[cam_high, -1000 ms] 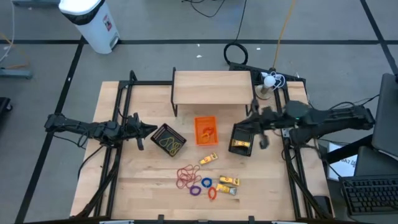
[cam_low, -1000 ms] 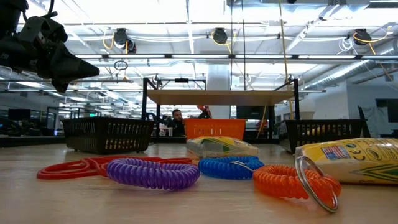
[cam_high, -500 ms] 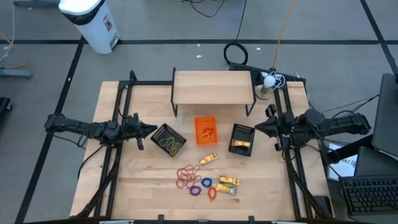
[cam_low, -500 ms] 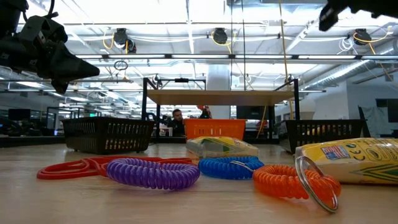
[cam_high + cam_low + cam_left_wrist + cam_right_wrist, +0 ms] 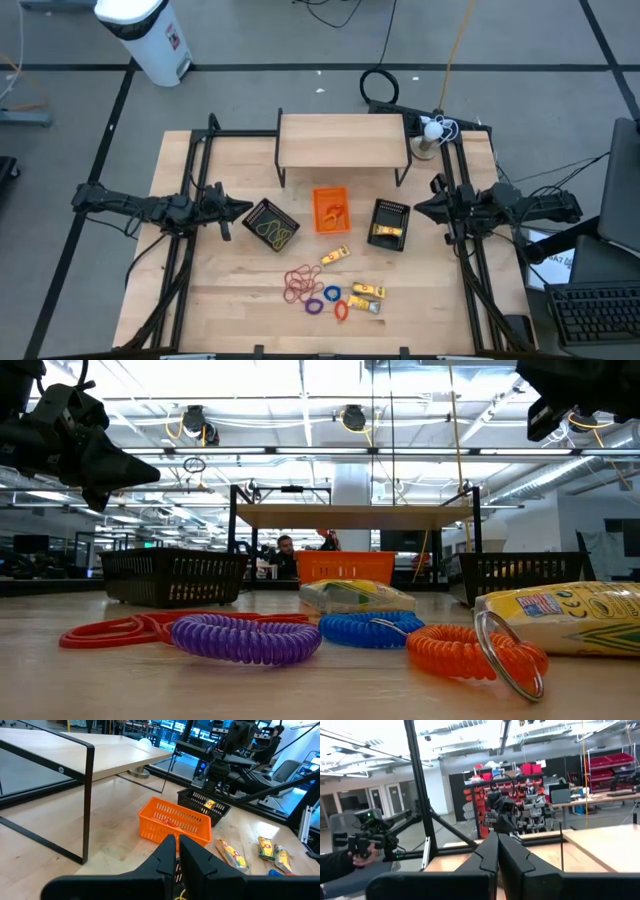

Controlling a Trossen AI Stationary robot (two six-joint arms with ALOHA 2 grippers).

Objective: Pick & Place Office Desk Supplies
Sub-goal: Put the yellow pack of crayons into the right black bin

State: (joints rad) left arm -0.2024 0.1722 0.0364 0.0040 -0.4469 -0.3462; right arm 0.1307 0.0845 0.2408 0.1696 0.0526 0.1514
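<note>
The office desk supplies lie near the table's front middle: red-brown rubber bands [image 5: 298, 285], purple, blue and orange rings [image 5: 330, 300] and yellow packets [image 5: 367, 292], with one packet [image 5: 335, 255] farther back. All rest flat on the wood. My left gripper [image 5: 246, 210] hovers shut and bare just left of the left black mesh tray [image 5: 272, 224]; its wrist view shows the fingers [image 5: 170, 851] together. At the table's right side, right of the right black mesh tray [image 5: 389, 222], my right gripper [image 5: 420, 208] is raised, shut and holding nothing [image 5: 496, 851].
An orange tray [image 5: 331, 209] stands between the two mesh trays. A wooden shelf on black legs [image 5: 343, 140] spans the far middle. Black frame rails run along both sides of the table. The right mesh tray holds a yellow packet [image 5: 385, 232], the left one rubber bands [image 5: 276, 233].
My right gripper has drawn back from above the right mesh tray toward the table's right edge and has sunk lower, its arm folding in. My left gripper has kept still, and the supplies have not moved.
</note>
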